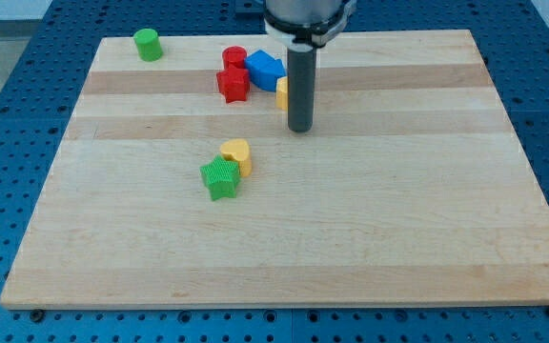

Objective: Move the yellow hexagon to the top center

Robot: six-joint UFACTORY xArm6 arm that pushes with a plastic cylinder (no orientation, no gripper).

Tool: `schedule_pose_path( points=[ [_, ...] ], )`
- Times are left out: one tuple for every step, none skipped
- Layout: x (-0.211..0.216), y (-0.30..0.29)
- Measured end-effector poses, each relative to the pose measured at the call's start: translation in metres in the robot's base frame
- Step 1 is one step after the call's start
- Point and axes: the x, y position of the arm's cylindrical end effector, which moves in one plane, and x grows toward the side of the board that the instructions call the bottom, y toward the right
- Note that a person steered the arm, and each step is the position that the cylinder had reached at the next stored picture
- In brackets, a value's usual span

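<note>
Nearest the camera: bare worktop (284, 267), light wood, nothing on its lower part.

No gripper fitted — the arm ends in a plain dark rod, so there is no open or closed state to report; contact is by pushing only. My tip (300, 129) rests on the board in the upper middle, with the rod standing upright above it.

Touching or just beside the rod's left side, a sliver of the yellow hexagon (281, 92) shows; most of it is hidden behind the rod, so its shape cannot be confirmed from this view. It sits near the top centre already, slightly below the upper edge.

Outward from there: blue block (265, 70) just beside the yellow piece, then a red cylinder (234, 57) and a red star-like block (233, 84). Lower, well apart, a yellow heart-shaped block (237, 152) touches a green star (221, 178). A green cylinder (147, 44) stands at the top left.

Judgement on handling: the hexagon looks small, rigid and light — likely to slide readily and to rotate if struck off-centre. Push squarely on a flat face, from its lower side, avoiding the blue neighbour
</note>
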Motion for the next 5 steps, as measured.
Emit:
schedule_pose_path(
  points=[
    [-0.006, -0.013],
    [-0.019, -0.026],
    [-0.023, -0.032],
    [-0.042, -0.032],
    [-0.055, -0.025]
  ],
)
